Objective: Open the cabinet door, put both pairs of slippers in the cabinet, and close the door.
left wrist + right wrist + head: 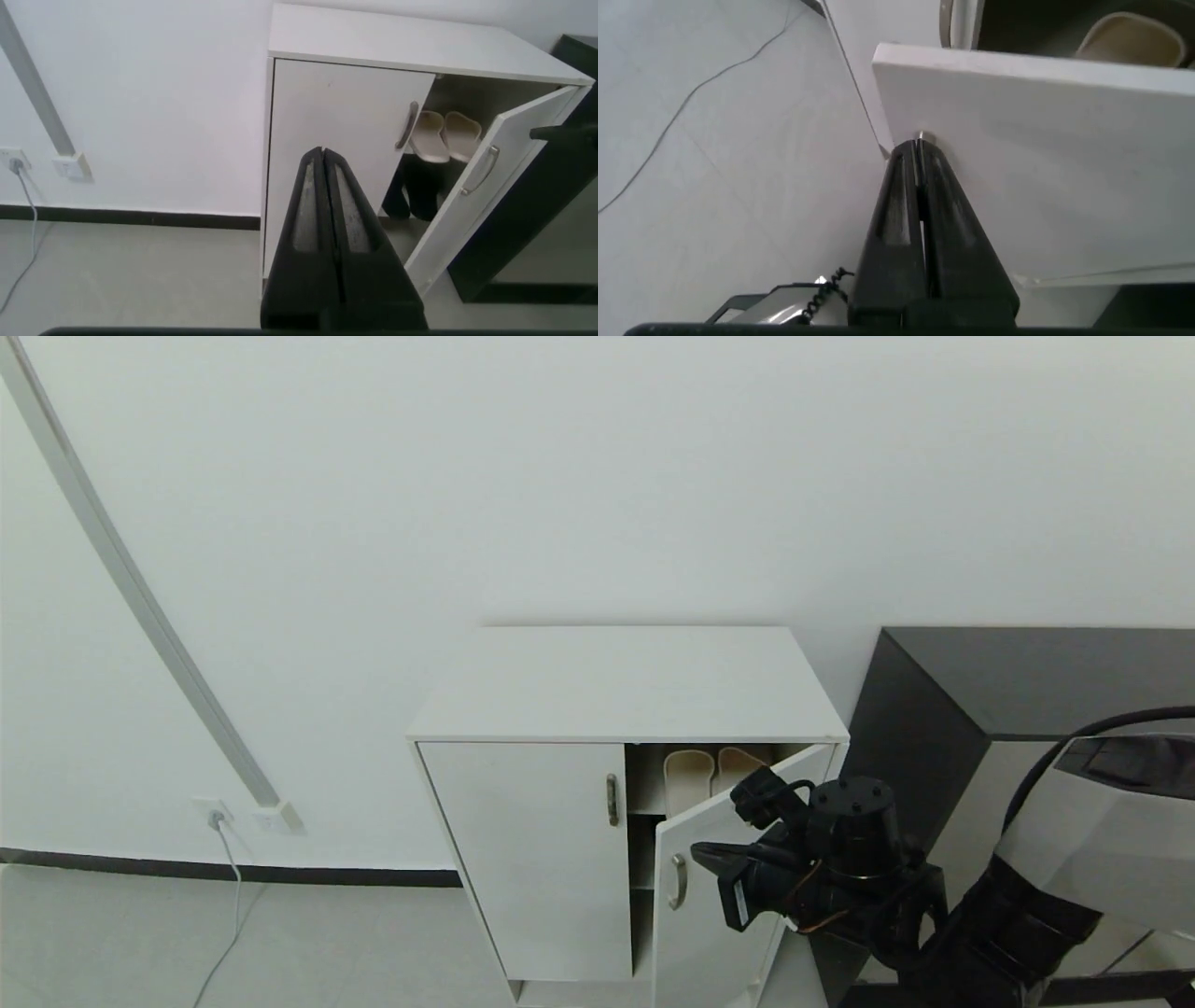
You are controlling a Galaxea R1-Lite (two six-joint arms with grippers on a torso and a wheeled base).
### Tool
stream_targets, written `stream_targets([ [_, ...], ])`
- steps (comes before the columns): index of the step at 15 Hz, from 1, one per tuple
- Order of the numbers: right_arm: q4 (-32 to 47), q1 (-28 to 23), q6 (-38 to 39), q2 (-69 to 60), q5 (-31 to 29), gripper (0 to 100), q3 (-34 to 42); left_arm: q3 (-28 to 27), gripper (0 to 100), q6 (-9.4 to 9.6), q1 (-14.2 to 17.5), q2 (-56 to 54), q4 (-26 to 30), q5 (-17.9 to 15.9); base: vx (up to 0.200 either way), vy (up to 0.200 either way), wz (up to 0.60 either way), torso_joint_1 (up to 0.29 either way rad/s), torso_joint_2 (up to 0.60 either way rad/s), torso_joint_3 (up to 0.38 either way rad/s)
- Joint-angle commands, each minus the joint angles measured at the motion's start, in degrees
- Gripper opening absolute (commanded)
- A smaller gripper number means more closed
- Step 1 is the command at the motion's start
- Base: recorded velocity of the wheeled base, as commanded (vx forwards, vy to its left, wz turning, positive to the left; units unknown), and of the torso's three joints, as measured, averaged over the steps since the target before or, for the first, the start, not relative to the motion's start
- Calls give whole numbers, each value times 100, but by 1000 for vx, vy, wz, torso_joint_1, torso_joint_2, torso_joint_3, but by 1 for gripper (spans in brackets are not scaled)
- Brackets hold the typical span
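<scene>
Pressing my right claw (702,851), clenched on nothing, against the half-open door (700,952) at lower centre-right to swing it shut, I'd say, since the beige slippers (689,775) and dark slippers (420,191) sit inside the cabinet (625,681).

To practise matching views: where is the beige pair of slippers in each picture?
Head view: beige slippers just under the cabinet top, behind the open door.
Left wrist view: slippers between the closed door and the open door.
Right wrist view: one toe beyond the open door.
Shared landmark: the open door.
</scene>
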Motion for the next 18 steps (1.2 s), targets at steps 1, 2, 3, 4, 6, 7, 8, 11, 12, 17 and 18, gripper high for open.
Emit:
stream_targets([
  [1,16,-106,1,404,-5,0,-347,1,0,-1,1,8,0,1,0,0,0,0,0,0],
  [2,25,-150,1,475,-5,0,-444,1,0,-1,1,8,0,1,0,0,0,0,0,0],
  [3,42,-211,1,571,-14,0,-620,1,0,-1,1,8,0,1,0,0,0,0,0,0],
  [4,51,-255,1,668,-14,0,-743,1,0,-1,1,8,0,1,0,0,0,0,0,0],
  [6,104,-326,10,844,-14,0,-954,1,0,-1,1,8,0,1,0,0,0,0,0,0],
  [7,104,-361,10,923,-14,0,-1042,1,0,-1,1,8,-9,1,0,0,0,0,0,0],
  [8,113,-378,10,976,-14,0,-1103,1,0,-1,1,8,0,1,0,0,0,0,0,0],
  [11,429,-501,10,1090,-14,0,-1472,1,0,-1,1,8,0,1,0,0,0,0,0,0],
  [12,482,-528,10,1108,-14,0,-1551,1,0,-1,1,8,0,1,0,0,0,0,0,0],
  [17,781,-598,1,1301,-41,0,-2026,1,0,-10,1,8,0,1,0,0,0,0,0,0],
  [18,842,-616,1,1336,-41,0,-2105,1,0,-10,1,8,0,1,0,0,0,0,0,0],
])
